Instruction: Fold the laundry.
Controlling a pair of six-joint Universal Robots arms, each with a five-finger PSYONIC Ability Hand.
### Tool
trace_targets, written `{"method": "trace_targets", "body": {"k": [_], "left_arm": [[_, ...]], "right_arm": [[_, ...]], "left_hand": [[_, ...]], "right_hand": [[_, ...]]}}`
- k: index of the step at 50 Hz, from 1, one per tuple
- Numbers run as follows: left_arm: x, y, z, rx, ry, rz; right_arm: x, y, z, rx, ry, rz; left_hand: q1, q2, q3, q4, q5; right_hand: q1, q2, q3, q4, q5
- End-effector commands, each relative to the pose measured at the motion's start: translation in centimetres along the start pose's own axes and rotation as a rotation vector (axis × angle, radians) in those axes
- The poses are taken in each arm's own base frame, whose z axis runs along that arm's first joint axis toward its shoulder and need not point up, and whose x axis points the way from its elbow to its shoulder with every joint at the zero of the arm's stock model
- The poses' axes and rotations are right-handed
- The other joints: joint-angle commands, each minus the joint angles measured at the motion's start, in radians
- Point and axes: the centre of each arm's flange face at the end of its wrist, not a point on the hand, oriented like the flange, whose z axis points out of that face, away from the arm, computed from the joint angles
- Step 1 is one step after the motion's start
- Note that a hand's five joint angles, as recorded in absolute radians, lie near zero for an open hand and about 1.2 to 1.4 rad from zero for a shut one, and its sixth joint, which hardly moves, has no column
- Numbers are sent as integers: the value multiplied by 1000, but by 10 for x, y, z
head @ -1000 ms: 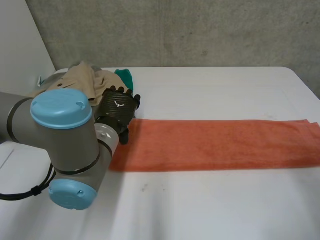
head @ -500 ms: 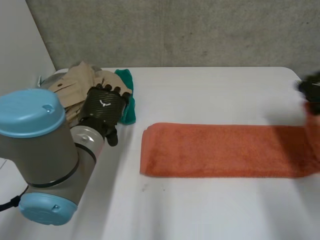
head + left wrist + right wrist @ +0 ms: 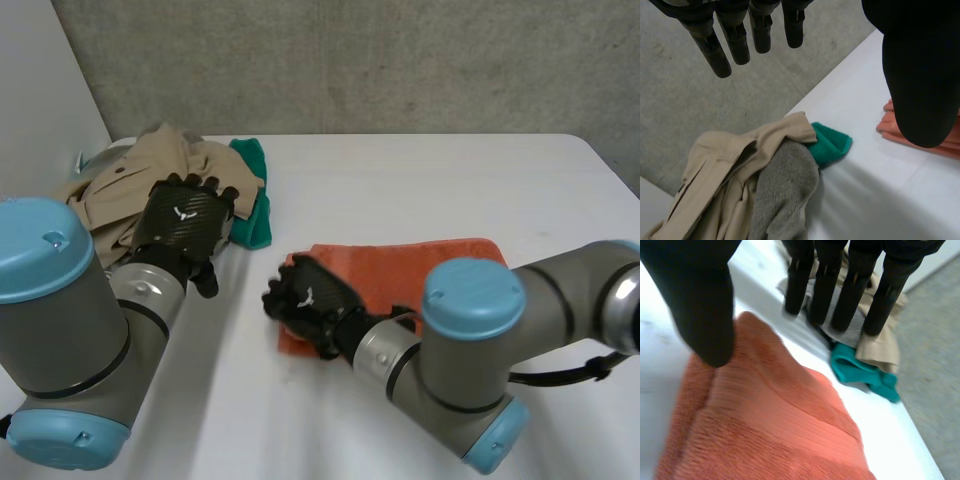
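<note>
An orange towel (image 3: 420, 265) lies folded double on the white table (image 3: 420, 190), its ends stacked at the left. My right hand (image 3: 312, 300) hovers over that left end. In the right wrist view its fingers (image 3: 840, 285) are straight and its thumb (image 3: 700, 305) stands apart, with the orange towel (image 3: 765, 430) lying free under the palm. My left hand (image 3: 185, 222) is open above the edge of a laundry pile, with straight fingers (image 3: 735, 35). The orange towel's corner (image 3: 885, 127) shows beside its thumb.
The pile at the back left holds a beige garment (image 3: 150, 165), a green cloth (image 3: 252, 200) and a grey cloth (image 3: 785, 195). A concrete wall (image 3: 400, 60) runs behind the table. The right arm's elbow (image 3: 470, 370) reaches across the front of the table.
My right hand carried the towel's right end over to its left end, folding it in half, and opened. My left hand drew back to the left, towards the pile.
</note>
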Motion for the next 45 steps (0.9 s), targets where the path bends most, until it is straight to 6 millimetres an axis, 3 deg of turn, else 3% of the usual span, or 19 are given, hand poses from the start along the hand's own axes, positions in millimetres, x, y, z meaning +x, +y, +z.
{"method": "trace_targets", "body": {"k": [1, 5, 8, 14, 20, 23, 27, 28, 35, 37, 39, 40, 43, 45], "left_arm": [[5, -13, 8, 74, 35, -10], [18, -20, 10, 107, 71, -8], [36, -27, 8, 133, 115, -4], [51, -27, 9, 135, 151, 2], [57, -23, 8, 125, 166, 3], [58, -21, 7, 118, 170, 1], [58, -20, 5, 111, 173, 2], [58, -20, 4, 109, 173, 3], [49, -24, -5, 118, 159, -1], [47, -26, -8, 123, 155, -3], [42, -26, -11, 122, 146, -4], [39, -25, -11, 120, 138, -5], [25, -26, -12, 119, 102, -12], [15, -23, -11, 112, 75, -15]], "right_arm": [[91, -6, -33, -13, 267, 196], [112, 12, -56, -80, 335, 347], [115, 16, -72, -136, 355, 394], [127, 74, -110, -372, 433, 426], [123, 106, -125, -505, 426, 343], [116, 121, -123, -549, 395, 322], [118, 127, -120, -563, 394, 310], [123, 127, -119, -561, 416, 298], [156, 118, -111, -509, 579, 182], [161, 95, -100, -435, 596, 132], [154, 70, -86, -361, 565, 99], [142, 48, -72, -290, 524, 69], [108, 12, -49, -179, 425, 25], [88, 0, -37, -130, 369, 12]], "left_hand": [[-22, -33, -39, -29, -50], [-22, -33, -39, -29, -50], [-22, -33, -39, -29, -50], [-22, -33, -39, -29, -50], [-22, -33, -39, -29, -50], [-22, -33, -39, -29, -50], [-22, -33, -39, -29, -50], [-22, -33, -39, -29, -50], [-22, -33, -39, -29, -50], [-22, -33, -39, -29, -50], [-22, -33, -39, -29, -50], [-22, -33, -39, -29, -50], [-22, -33, -39, -29, -50], [-22, -33, -39, -29, -50]], "right_hand": [[-497, -485, -492, -504, -486], [-497, -485, -492, -504, -486], [-497, -485, -492, -504, -486], [-497, -485, -492, -504, -486], [-393, -381, -388, -400, -382], [-212, -200, -207, -219, -201], [381, 392, 386, 373, 392], [721, 733, 726, 714, 732], [725, 736, 730, 718, 736], [725, 736, 730, 718, 736], [725, 736, 730, 718, 736], [725, 736, 730, 718, 736], [725, 736, 730, 718, 736], [725, 736, 730, 718, 736]]}}
